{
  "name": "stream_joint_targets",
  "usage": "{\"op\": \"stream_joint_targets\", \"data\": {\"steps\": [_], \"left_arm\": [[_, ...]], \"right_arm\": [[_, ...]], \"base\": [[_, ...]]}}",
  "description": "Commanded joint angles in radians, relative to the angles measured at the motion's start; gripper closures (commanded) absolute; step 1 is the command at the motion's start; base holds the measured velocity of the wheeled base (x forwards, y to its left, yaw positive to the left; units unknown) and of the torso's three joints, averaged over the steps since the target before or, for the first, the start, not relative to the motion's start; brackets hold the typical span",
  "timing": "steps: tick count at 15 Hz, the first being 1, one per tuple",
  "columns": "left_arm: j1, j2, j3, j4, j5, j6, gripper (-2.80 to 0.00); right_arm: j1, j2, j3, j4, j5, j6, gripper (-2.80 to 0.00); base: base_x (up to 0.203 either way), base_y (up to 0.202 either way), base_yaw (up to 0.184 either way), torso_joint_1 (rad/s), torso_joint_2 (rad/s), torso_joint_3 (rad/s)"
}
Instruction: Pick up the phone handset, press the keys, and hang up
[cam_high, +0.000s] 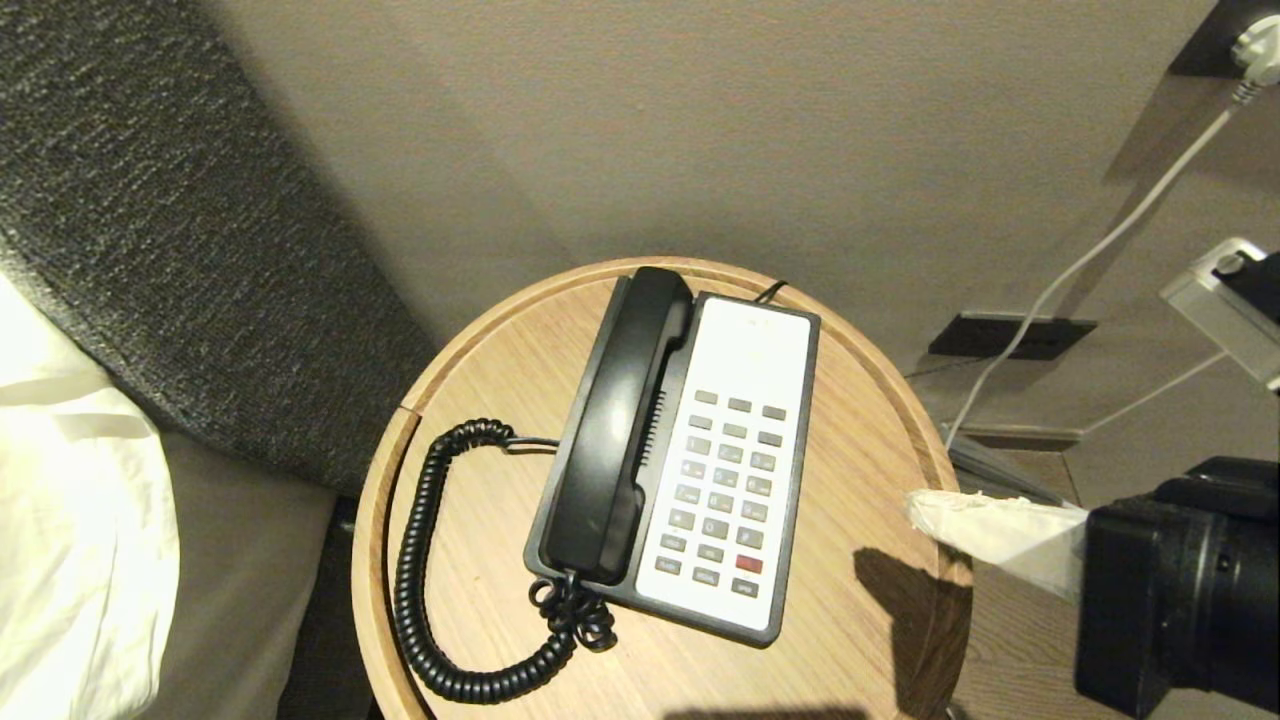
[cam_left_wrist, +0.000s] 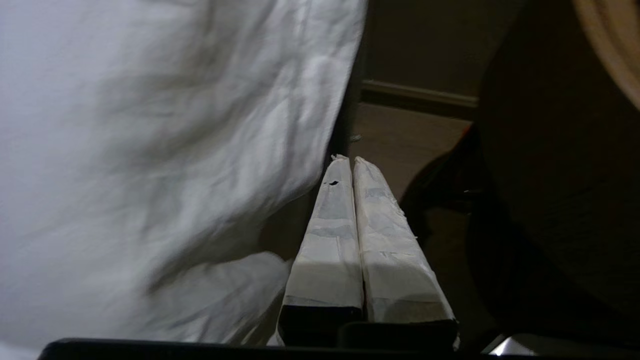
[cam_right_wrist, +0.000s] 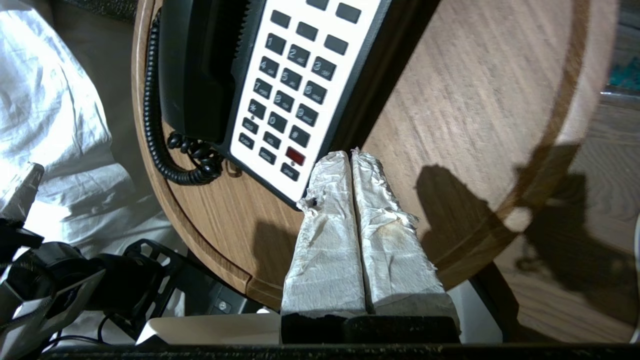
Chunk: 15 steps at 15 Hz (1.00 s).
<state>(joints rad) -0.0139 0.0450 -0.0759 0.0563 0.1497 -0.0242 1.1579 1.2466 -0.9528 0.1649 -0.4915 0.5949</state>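
Twelve dial keys (cam_right_wrist: 287, 85), digits 1–9, star, 0, hash legible.

Hotel-style bedroom: white bedding (cam_high: 70, 520), grey upholstered headboard (cam_high: 170, 230), round wooden bedside table (cam_high: 870, 640) with corded phone (cam_high: 690, 470).

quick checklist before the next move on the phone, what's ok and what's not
1. Handset seated in the cradle on the phone base: ok.
2. Coiled cord lying loose on the round table, not across the keys: ok.
3. Keys unobstructed, red button visible: ok.
4. Right gripper shut, wrapped fingers together, near the base's lower corner and off to the side of the keys: ok.
5. Left gripper shut, low beside the white bedding, away from the phone: ok.
6. Right gripper hanging above the table, not touching it: ok.
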Motion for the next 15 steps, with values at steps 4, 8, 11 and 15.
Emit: {"op": "stream_joint_targets", "data": {"steps": [4,8,11,15], "left_arm": [[0.003,-0.045,0.116,-0.148,-0.176,0.114,0.00],[0.003,-0.045,0.116,-0.153,-0.174,0.118,0.00],[0.002,-0.045,0.116,-0.153,-0.174,0.118,0.00],[0.002,-0.045,0.116,-0.153,-0.174,0.118,0.00]], "right_arm": [[0.000,-0.013,0.034,-0.001,-0.007,0.005,0.00],[0.000,-0.023,0.046,-0.001,-0.010,0.006,0.00],[-0.001,-0.047,0.050,0.000,-0.049,0.006,0.00],[-0.020,-0.209,0.120,0.026,-0.092,0.001,0.00]], "base": [[0.000,0.000,0.000,0.000,0.00,0.000],[0.000,0.000,0.000,0.000,0.00,0.000],[0.000,0.000,0.000,0.000,0.00,0.000],[0.000,0.000,0.000,0.000,0.00,0.000]]}}
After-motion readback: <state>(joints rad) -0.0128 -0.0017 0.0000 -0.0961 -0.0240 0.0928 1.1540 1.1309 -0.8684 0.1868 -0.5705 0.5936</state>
